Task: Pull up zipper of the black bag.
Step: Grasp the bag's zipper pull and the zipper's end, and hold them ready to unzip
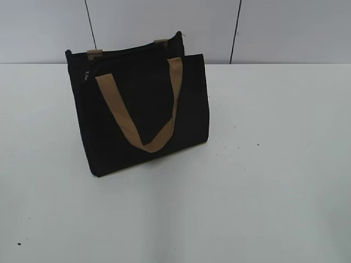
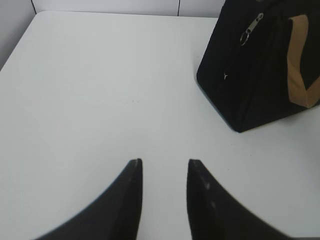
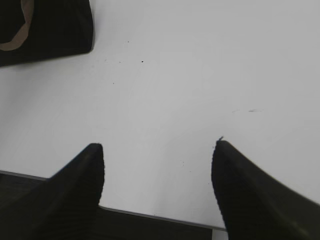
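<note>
Hovering over bare desk, both sets of fingers spread, holding nothing: left gripper narrowly parted, right gripper wide. Black bag stands upright, well apart from both. Zipper slider sits at the bag's left end, so the left arm looks best placed to reach it.

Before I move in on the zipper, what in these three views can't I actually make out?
- Zipper: exterior view shows only a tiny glint at the bag top's left end; how far the track is closed is unclear.
- Left wrist view: the slider shows, but the bag's top and right side are cut off by the frame edges.
- Right wrist view: only a bag corner shows; no zipper.
- Exterior view: neither gripper appears.
- Bag's inside and back: hidden by its own fabric.
</note>
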Controlling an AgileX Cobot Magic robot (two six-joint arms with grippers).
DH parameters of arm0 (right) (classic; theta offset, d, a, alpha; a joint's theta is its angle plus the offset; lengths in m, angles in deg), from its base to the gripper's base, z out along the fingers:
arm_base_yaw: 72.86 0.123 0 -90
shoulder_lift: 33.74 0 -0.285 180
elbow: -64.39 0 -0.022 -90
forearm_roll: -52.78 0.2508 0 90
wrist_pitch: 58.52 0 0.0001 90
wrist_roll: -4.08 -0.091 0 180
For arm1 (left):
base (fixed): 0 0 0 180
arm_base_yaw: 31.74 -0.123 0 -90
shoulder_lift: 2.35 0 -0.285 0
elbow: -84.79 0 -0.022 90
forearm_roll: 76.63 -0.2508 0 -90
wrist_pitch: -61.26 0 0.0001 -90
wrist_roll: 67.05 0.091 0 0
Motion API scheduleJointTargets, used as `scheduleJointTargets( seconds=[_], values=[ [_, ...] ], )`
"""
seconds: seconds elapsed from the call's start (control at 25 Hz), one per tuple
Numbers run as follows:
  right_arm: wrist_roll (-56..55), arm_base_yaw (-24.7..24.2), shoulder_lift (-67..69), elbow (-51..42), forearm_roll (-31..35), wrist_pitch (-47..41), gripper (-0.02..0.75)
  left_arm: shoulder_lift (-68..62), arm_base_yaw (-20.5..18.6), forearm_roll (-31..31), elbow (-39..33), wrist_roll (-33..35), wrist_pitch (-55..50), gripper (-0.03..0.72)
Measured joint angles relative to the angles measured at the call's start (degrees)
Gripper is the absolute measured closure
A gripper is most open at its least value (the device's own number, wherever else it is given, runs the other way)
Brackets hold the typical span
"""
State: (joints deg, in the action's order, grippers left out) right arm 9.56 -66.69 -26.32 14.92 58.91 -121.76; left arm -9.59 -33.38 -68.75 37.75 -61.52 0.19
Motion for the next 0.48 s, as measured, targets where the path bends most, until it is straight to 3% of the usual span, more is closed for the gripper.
scheduleJointTargets(
  seconds=[0.48],
  values=[
    [0.0,0.0,0.0,0.0,0.0,0.0,0.225,0.0,0.0,0.0,0.0,0.0,0.0,0.447]
  ],
)
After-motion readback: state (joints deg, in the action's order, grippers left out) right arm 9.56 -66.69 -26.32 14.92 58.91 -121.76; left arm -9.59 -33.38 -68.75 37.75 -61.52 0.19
